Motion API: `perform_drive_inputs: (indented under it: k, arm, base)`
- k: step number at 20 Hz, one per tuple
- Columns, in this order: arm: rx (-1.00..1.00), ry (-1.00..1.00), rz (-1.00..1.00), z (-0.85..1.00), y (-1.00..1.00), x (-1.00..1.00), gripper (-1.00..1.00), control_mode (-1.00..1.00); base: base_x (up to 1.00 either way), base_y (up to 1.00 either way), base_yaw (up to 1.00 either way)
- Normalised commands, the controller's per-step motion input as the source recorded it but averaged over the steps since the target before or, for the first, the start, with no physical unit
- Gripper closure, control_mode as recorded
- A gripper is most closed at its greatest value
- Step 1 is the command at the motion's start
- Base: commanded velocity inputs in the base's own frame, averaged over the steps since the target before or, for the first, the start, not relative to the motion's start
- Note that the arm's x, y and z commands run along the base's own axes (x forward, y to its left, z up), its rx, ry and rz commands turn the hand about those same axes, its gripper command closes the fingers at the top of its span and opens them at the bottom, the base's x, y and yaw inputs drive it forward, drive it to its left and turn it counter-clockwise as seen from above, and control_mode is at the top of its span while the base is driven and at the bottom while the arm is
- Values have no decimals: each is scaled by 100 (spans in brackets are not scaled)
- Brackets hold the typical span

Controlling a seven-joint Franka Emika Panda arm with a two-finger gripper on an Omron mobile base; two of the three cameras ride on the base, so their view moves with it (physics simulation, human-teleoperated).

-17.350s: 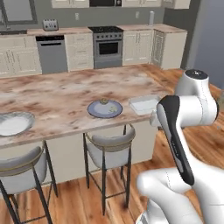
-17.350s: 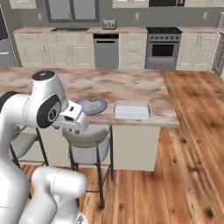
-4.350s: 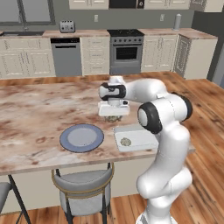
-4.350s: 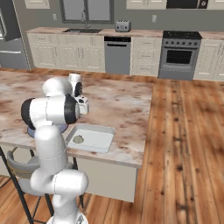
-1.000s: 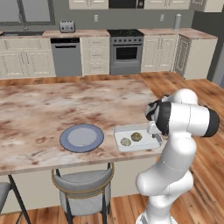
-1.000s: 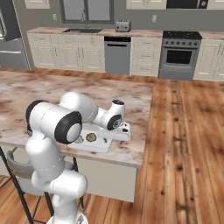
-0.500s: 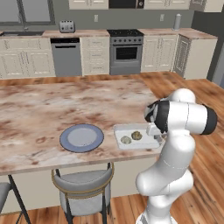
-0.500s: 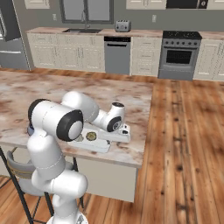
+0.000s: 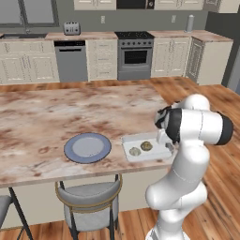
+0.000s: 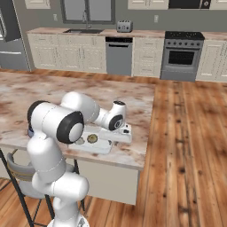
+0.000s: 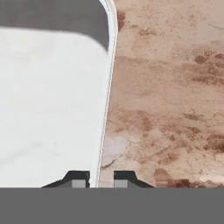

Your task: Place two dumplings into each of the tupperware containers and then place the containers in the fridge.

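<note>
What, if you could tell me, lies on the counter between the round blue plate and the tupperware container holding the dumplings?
Nothing: in the left base view only bare marbled countertop separates the plate from the container.

On the marble counter (image 9: pixel 42 117) I count one tupperware container (image 9: pixel 157 151), and inside it there are two dumplings: one dumpling (image 9: pixel 146 146) nearer to the arm, and a second dumpling (image 9: pixel 135 151) just beside it. There is one round blue-grey plate (image 9: pixel 87 147) on the same counter. Under the counter edge I count one grey stool (image 9: pixel 91 197) fully visible, and a part of a second stool (image 9: pixel 3 206) at the left border. By the back wall there is one dishwasher (image 9: pixel 71 61), one oven (image 9: pixel 135 56) and one toaster (image 9: pixel 71 28). There is one gripper (image 11: pixel 101 180)
</note>
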Motion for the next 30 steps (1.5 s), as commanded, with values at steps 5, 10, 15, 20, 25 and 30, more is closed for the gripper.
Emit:
perform_drive_inputs:
  k: [5, 10, 15, 20, 25, 30]
  arm:
    - [0, 26, -6, 99, 0, 2, 100, -100]
    - [3, 26, -12, 100, 8, -44, 100, -100]
    - [13, 20, -31, 94, 0, -54, 100, -100]
    - [0, 1, -50, 49, 26, -64, 100, -100]
    - [-16, 0, -37, 44, 79, -63, 100, -100]
    - [-24, 0, -43, 27, 53, -54, 100, -100]
  base:
    - [0, 0, 0]
    - [0, 0, 0]
    - [0, 0, 0]
    - [0, 0, 0]
    - [0, 0, 0]
    - [0, 0, 0]
